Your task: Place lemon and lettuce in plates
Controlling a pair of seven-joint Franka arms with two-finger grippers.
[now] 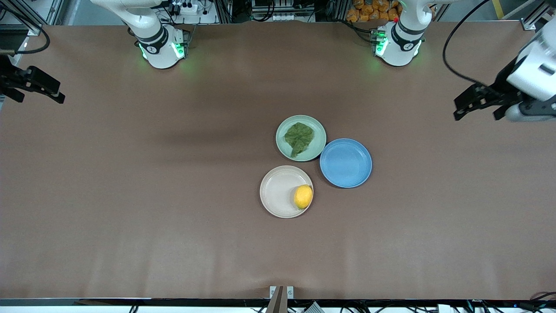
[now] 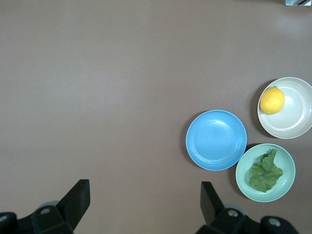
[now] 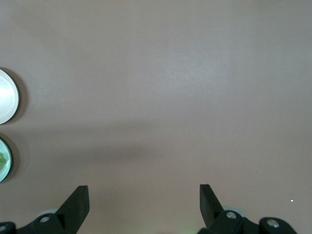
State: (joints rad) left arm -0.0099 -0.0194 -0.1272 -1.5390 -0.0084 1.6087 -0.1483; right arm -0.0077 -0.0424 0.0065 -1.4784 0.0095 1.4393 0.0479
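Note:
The lemon (image 1: 303,196) lies in the beige plate (image 1: 278,191) near the table's middle; both show in the left wrist view, the lemon (image 2: 272,100) in the plate (image 2: 297,117). The lettuce (image 1: 299,138) lies flat in the mint green plate (image 1: 317,130), a little farther from the front camera; it shows in the left wrist view too (image 2: 265,170). My left gripper (image 1: 475,108) is open and empty, high over the left arm's end of the table. My right gripper (image 1: 37,89) is open and empty, high over the right arm's end. The left arm is moving; the right arm is nearly still.
An empty blue plate (image 1: 345,163) lies beside the mint green plate, toward the left arm's end, touching it. In the right wrist view only the edges of the beige plate (image 3: 7,103) and mint plate (image 3: 4,161) show. Brown table all round.

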